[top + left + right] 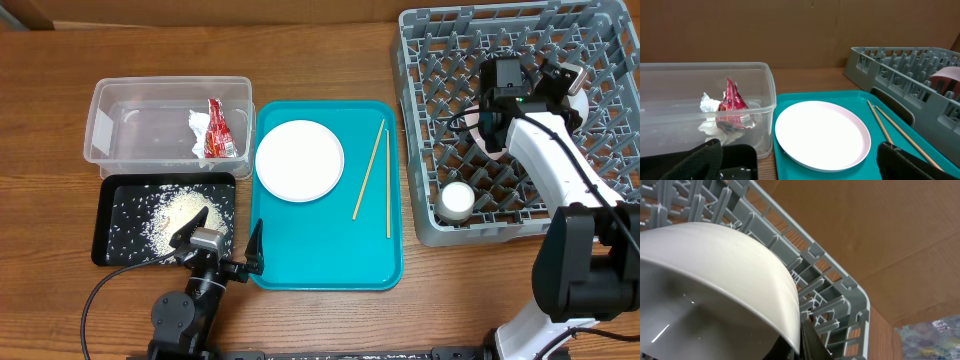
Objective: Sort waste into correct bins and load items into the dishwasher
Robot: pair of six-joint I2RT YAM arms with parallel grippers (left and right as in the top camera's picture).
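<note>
My right gripper (489, 133) is over the grey dish rack (420, 100), shut on the rim of a pale bowl (715, 270) that it holds tilted inside the rack. The white cup (458, 200) stands in the rack's front. A pinkish rounded thing (947, 75), perhaps the other bowl, shows in the rack. The white plate (299, 160) and two chopsticks (368, 170) lie on the teal tray (320, 250). My left gripper (225, 236) is open and empty, raised over the table's front. Rice (180, 212) lies in the black tray (105, 230). The red-and-white wrapper (215, 130) lies in the clear tub (120, 110).
The teal tray sits between the bins on the left and the rack on the right. The rack's upright pegs (825, 280) surround the held bowl. The left gripper's fingers straddle the gap between the black tray and the teal tray.
</note>
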